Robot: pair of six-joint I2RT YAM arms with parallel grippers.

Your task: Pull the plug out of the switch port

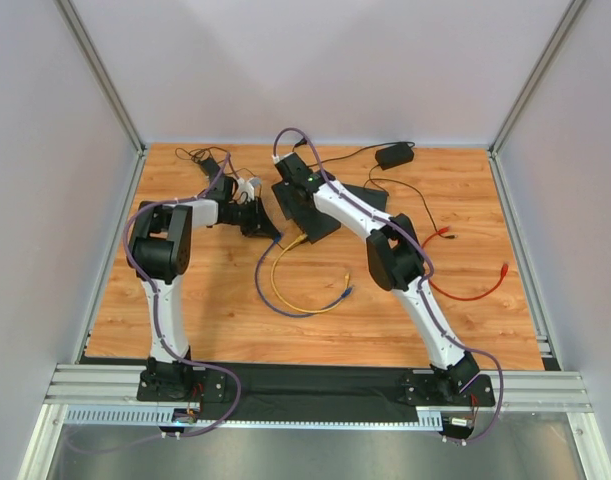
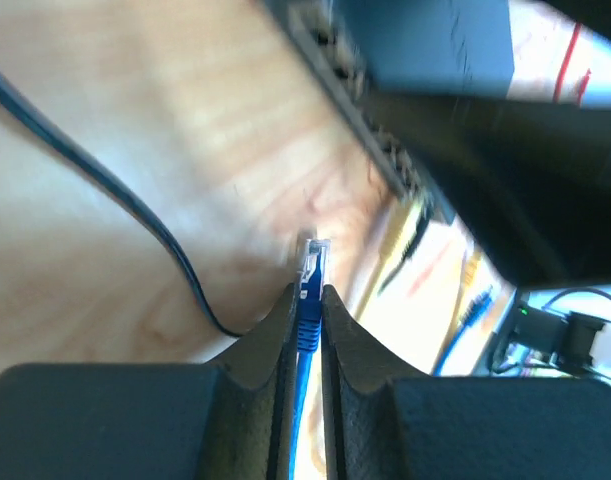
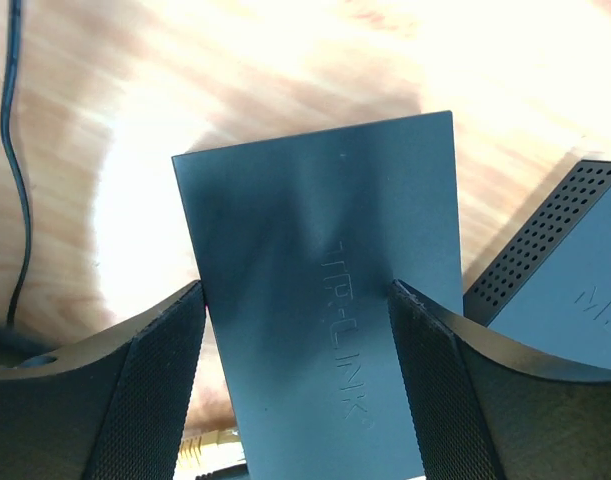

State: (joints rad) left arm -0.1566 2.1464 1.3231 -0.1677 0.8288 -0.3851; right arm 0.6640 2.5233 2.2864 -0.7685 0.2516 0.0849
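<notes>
My left gripper (image 2: 307,292) is shut on the blue plug (image 2: 310,300). The plug's clear tip sticks out past the fingertips, free in the air, a short way from the switch's port row (image 2: 377,135). In the top view the left gripper (image 1: 255,218) sits just left of the dark switch (image 1: 310,218). The blue cable (image 1: 268,292) trails from it across the table. My right gripper (image 3: 297,300) has one finger at the left edge of the flat dark switch (image 3: 325,290) and the other over its top face. A yellow plug (image 2: 409,226) sits in a port, and its cable (image 1: 285,262) loops on the table.
A second black device with a perforated side (image 3: 560,265) lies right of the switch. A black power adapter (image 1: 394,155) with black leads is at the back. A red cable (image 1: 475,292) lies at the right. A black lead (image 2: 135,210) crosses the wood near the left gripper.
</notes>
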